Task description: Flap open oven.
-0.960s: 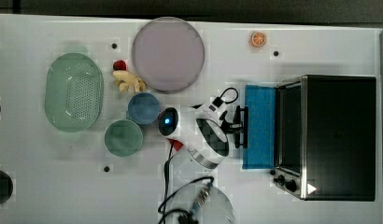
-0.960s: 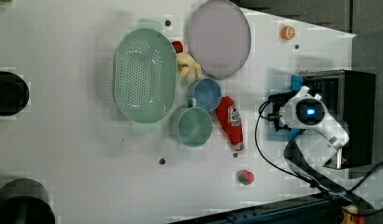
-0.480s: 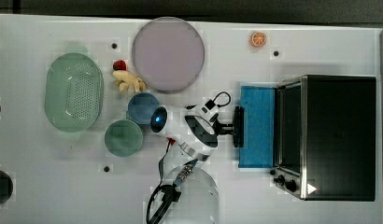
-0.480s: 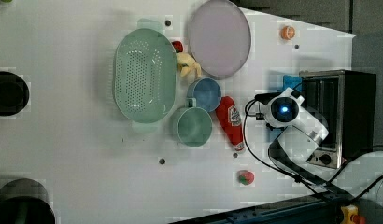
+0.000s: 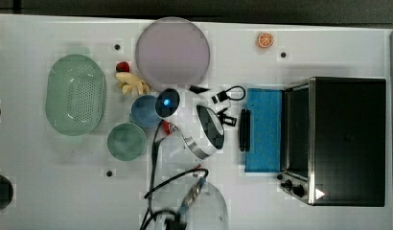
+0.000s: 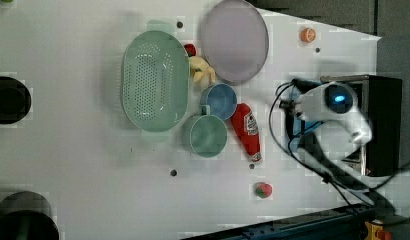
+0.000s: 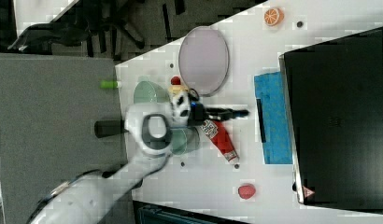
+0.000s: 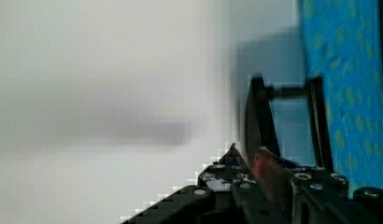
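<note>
The oven (image 5: pixel 348 139) sits on the white counter (image 5: pixel 51 182) against the edge on the top view's right, its black body flat-topped and its silver front frame facing the counter's middle. Its blue-tinted glass door (image 5: pixel 264 129) lies folded down flat on the counter, with the dark bar handle (image 5: pixel 244 130) along its outer edge. Two black knobs (image 5: pixel 293 186) stand at the frame's end nearer the top view's bottom edge.

The end effector (image 5: pixel 229 117) hangs just beside the handle, on the side away from the oven; whether its fingers are parted or closed I cannot tell. In the wrist view the handle (image 8: pixel 283 116) and the blue door (image 8: pixel 343 84) lie close ahead of it.

Toward the counter's middle stand a blue cup (image 5: pixel 144 111) and a green mug (image 5: pixel 126 141), with a red ketchup bottle (image 6: pixel 245 131) just beside them. A green colander (image 5: pixel 75 94) lies nearer the edge on the top view's left, a round grey plate (image 5: pixel 172 51) near the far edge, and an orange slice (image 5: pixel 265 40) by the corner beyond the oven.
</note>
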